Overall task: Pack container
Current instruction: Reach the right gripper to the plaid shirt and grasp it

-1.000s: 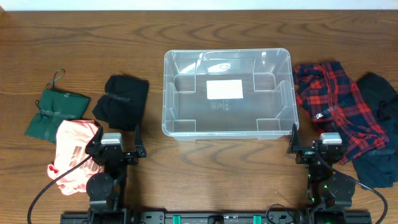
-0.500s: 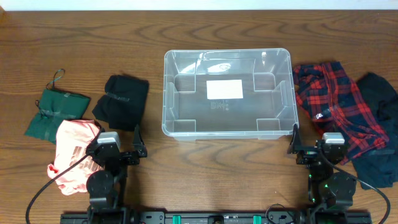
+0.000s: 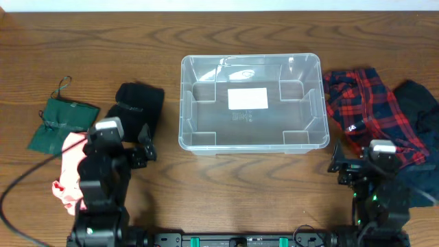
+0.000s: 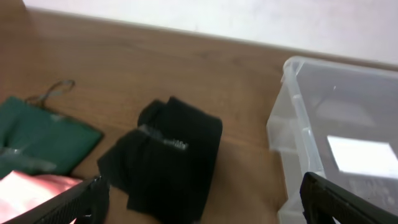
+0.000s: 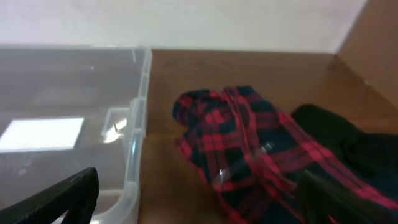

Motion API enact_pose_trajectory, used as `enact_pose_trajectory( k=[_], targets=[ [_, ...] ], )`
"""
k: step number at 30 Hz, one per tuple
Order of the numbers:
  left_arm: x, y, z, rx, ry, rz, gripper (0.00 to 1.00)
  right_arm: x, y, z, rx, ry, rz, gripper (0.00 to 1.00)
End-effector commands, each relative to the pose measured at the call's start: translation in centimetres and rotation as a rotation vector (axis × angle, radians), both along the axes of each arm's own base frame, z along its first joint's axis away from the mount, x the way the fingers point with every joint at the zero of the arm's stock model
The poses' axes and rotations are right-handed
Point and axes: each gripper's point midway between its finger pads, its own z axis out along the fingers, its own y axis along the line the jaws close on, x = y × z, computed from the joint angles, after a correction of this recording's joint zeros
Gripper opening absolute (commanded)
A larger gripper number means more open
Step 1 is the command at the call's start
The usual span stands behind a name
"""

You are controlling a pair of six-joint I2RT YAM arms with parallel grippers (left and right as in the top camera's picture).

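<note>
At the left of the overhead frame lie a green pouch (image 3: 60, 123), a pink garment (image 3: 70, 149) and a folded black garment (image 3: 137, 103). All look like soft, light cloth, probably best pinched at a thick fold. The left fingers (image 4: 74, 202) stand wide apart above the worktop (image 3: 240, 185), holding nothing. In the centre, upper half, the container (image 3: 250, 57) sits upright and empty, its white label (image 3: 247, 99) on the base. It looks stiff, light and slick-walled, so a push could slide it; the thick rim is where to grip. At lower right, the right fingers (image 5: 68, 190) are likewise spread wide and empty. Just right of the container, a floppy red plaid garment (image 3: 363, 110) lies against a dark garment (image 3: 418, 103).
</note>
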Motion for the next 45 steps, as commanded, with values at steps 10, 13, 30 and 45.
enact_pose_trajectory(
  k=[10, 13, 30, 45],
  targets=[
    [0.8, -3.4, 0.6, -0.112, 0.205, -0.165, 0.98, 3.2, -1.4, 2.0, 0.063, 0.444, -0.065, 0.99],
    [0.8, -3.7, 0.7, -0.122, 0.202, -0.181, 0.98, 4.4, -0.6, 3.6, 0.098, 0.518, -0.011, 0.99],
    [1.1, -2.8, 0.5, -0.095, 0.206, -0.136, 0.98, 3.7, -7.8, -4.9, -0.056, 1.037, -0.301, 0.99],
    [1.3, -2.8, 0.8, -0.094, 0.192, -0.137, 0.98, 6.2, -7.9, -11.1, -0.245, 1.152, -0.020, 0.99]
  ],
)
